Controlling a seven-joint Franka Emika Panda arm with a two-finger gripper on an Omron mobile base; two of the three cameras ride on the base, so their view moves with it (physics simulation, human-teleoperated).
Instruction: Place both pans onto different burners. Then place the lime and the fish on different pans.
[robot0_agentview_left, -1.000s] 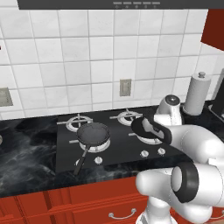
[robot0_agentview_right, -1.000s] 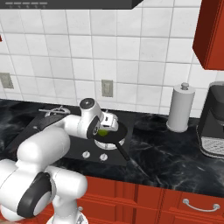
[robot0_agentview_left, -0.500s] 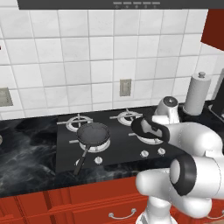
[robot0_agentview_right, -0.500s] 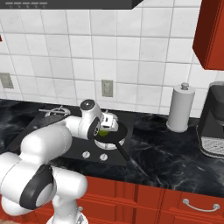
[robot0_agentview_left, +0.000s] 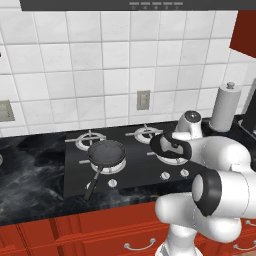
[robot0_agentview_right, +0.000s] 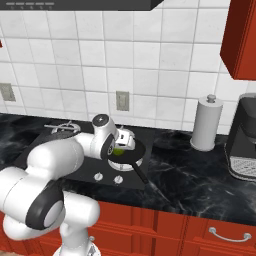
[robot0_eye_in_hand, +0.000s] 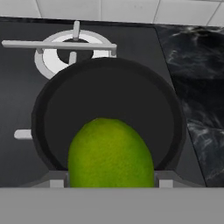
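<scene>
Barely any shift since a second ago: hand still over the right front of the cooktop though the elbow and forearm have shifted, both pans unmoved, lime in the same spot under the hand.

Pincer (robot0_agentview_right: 121, 148) low over the plain black round frying pan (robot0_agentview_right: 131, 156), clamped on the small bright green lime (robot0_eye_in_hand: 111, 153); in the hand view, lime large in the foreground, wedged between the two grey finger pads (robot0_eye_in_hand: 56, 182) at either side. Whether lime touches the pan floor: cannot tell.

Plain black pan seated on the right front silver-grey gas ring, short dark handle pointing toward the table edge in the right base view. Behind it in the hand view, another silver-grey burner (robot0_eye_in_hand: 74, 56) with its cross grate, uncovered.

Grey-black frying pan with long straight black handle (robot0_agentview_left: 106, 153) on the left front ring in the left base view, handle angled down-left toward the front edge. Left rear burner (robot0_agentview_left: 90, 139) bare.

Black glass cooktop (robot0_agentview_left: 75, 172) set in the dark marbled table (robot0_agentview_right: 200, 175). White paper-towel roll (robot0_agentview_right: 206, 123) upright near the wall, well right of the cooktop.
</scene>
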